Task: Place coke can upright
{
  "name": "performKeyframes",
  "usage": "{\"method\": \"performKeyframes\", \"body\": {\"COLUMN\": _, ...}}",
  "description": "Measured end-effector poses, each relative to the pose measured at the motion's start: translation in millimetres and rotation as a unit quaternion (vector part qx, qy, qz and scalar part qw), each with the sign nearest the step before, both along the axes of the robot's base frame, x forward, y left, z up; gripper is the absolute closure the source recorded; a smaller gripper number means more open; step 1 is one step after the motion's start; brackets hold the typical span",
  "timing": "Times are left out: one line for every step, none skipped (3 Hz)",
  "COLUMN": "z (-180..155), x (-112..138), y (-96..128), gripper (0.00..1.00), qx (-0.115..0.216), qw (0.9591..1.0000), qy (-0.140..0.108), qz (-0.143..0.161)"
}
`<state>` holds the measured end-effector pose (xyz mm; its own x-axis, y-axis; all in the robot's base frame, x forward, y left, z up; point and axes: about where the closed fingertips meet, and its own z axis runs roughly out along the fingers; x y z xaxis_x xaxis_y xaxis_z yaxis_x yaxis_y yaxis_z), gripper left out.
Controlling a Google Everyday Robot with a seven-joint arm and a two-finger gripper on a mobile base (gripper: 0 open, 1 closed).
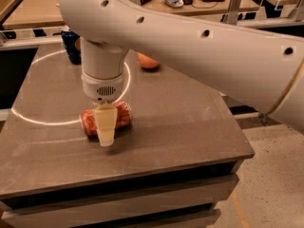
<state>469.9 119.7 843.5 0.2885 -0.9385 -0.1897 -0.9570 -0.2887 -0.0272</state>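
The gripper [105, 137] straddles the red-orange aluminium coke can [122, 116], which lies on the grey worktop [190, 127]. The worktop is bare to the right and in front. A dark blue can [72, 49] and a round orange object [148, 61] stand well behind, under the bulky white arm [204, 46].

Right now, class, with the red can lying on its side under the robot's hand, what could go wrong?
The red can lies on its side, so it may roll away from the hand positioned at its middle. If it is stood up tilted, it could topple back onto the table.
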Motion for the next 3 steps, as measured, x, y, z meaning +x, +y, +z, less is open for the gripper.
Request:
{"method": "performKeyframes", "body": {"z": 4.6, "x": 8.5, "y": 1.6, "gripper": 0.58, "qx": -0.014, "qw": 0.9998, "qy": 0.006, "qz": -0.009}}
{"method": "performKeyframes", "body": {"z": 25.3, "x": 15.5, "y": 0.3, "gripper": 0.80, "qx": 0.014, "qw": 0.9996, "qy": 0.002, "qz": -0.022}}
{"method": "performKeyframes", "body": {"z": 43.5, "x": 4.0, "y": 1.9, "gripper": 1.00, "qx": 0.077, "qw": 0.9970, "qy": 0.001, "qz": -0.009}}
